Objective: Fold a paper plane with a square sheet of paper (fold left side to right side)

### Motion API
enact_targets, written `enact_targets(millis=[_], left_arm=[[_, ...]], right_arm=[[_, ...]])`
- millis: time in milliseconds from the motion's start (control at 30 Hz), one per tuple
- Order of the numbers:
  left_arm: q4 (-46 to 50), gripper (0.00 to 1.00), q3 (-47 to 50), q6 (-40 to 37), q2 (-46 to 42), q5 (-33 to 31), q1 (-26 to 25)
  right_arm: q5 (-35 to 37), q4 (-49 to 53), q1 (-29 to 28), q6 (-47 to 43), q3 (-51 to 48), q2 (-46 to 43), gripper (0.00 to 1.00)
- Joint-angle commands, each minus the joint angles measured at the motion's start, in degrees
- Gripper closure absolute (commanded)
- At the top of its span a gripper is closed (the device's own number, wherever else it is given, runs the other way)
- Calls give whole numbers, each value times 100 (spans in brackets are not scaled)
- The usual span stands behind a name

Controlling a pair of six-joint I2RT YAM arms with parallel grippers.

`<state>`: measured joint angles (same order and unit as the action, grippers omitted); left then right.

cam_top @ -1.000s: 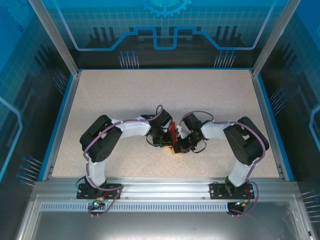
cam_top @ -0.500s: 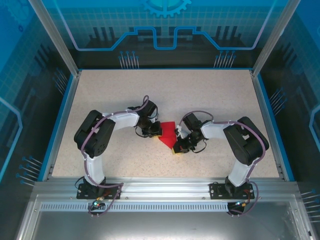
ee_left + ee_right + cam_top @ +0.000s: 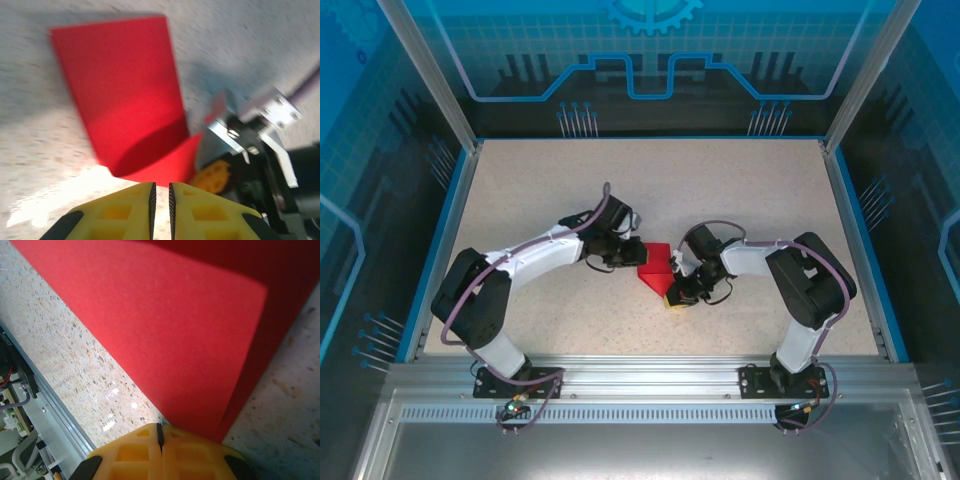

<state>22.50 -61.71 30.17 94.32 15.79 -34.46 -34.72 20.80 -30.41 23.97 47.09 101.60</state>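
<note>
The left claw (image 3: 161, 187) hangs low over the table (image 3: 740, 190) with its jaws a narrow slit apart and nothing between them, its yellow tips just short of the paper's near edge. The right claw (image 3: 160, 429) is fully closed, its tips at a corner of the paper (image 3: 655, 264); from its wrist view the red sheet runs right up to the closed tips, but I cannot tell whether the corner is pinched between them or only pressed down. The paper lies about mid-table, between the two claws and touching the right one, red face up. From the left wrist it reads as a flat panel narrower than a square. Its end next to the right claw lifts off the table and throws a shadow, with a bend line where it rises. My judgement is that the left-to-right fold is made or nearly so, since the shape is no longer square, but the raised end suggests the crease is not pressed flat. A pointed nose is visible at the right claw, but no layered wings or slim dart shape, so part of the plane is left to do: flatten this crease, then form the wings.
</note>
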Motion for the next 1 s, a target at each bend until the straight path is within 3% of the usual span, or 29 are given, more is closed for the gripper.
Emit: enact_targets(millis=[0, 200, 500, 733, 967], left_arm=[[-123, 81, 28, 153, 345, 180, -316], [-244, 82, -257, 202, 1068, 166, -434], [-84, 82, -271, 209, 1609, -364, -427], [-49, 83, -174, 252, 1655, -442, -421], [-33, 83, -236, 279, 1695, -440, -426]], right_arm=[[1377, 689, 220, -34, -195, 338, 100], [1365, 680, 220, -7, -175, 325, 100], [1143, 581, 220, 44, -249, -123, 100], [680, 266, 190, 788, -323, -934, 100], [704, -128, -43, 1301, 75, -614, 100]])
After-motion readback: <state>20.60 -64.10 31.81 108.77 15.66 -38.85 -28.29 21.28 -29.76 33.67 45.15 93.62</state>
